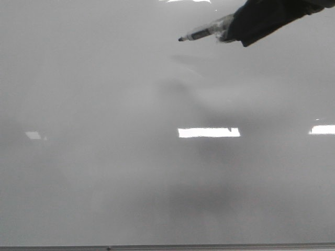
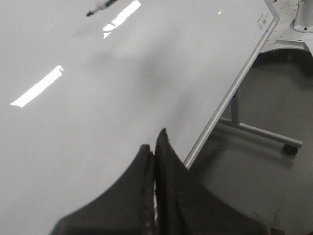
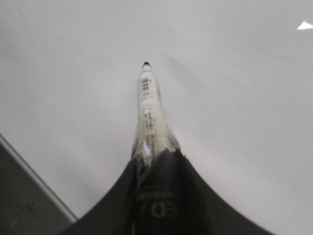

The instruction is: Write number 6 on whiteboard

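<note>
The whiteboard (image 1: 104, 172) is a glossy pale grey board that fills the front view; it also shows in the left wrist view (image 2: 98, 98) and the right wrist view (image 3: 234, 98). No number 6 shows on it in any view. My right gripper (image 1: 230, 30) is at the top right of the front view, shut on a white marker (image 1: 201, 33) with a black tip pointing left. In the right wrist view the marker (image 3: 148, 107) sticks out of the gripper (image 3: 155, 155), its tip over the board. My left gripper (image 2: 155, 147) is shut and empty over the board's edge.
Bright light reflections (image 1: 208, 132) lie on the board. Its thin metal frame edge (image 1: 167, 247) runs along the bottom of the front view. In the left wrist view the frame edge (image 2: 230, 93) borders a dark floor with a wheeled stand leg (image 2: 264, 132).
</note>
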Controlling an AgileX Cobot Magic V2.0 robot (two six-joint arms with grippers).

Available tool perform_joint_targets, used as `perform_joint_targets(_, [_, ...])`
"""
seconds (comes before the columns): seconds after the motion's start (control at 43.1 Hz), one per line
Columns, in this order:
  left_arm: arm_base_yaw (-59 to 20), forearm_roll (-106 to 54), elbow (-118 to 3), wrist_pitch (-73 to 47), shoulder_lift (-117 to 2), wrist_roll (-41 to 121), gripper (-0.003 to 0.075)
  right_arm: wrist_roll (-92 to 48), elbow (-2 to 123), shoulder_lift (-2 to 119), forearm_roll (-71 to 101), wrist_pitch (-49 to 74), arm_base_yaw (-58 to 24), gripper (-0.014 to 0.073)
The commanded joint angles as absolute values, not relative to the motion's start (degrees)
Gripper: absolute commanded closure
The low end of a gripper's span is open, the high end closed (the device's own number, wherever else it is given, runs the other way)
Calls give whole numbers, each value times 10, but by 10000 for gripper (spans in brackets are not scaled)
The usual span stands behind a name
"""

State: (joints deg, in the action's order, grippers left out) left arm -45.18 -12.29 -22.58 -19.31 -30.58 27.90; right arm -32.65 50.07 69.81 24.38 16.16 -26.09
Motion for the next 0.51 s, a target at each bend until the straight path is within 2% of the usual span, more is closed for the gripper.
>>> perform_joint_targets(0.0, [-450, -131, -237, -145, -300, 274, 741, -326, 538, 707, 256, 90, -263, 655])
perform_joint_targets(0.487, [-450, -131, -237, -134, -300, 274, 741, -327, 593, 809, 256, 84, -284, 655])
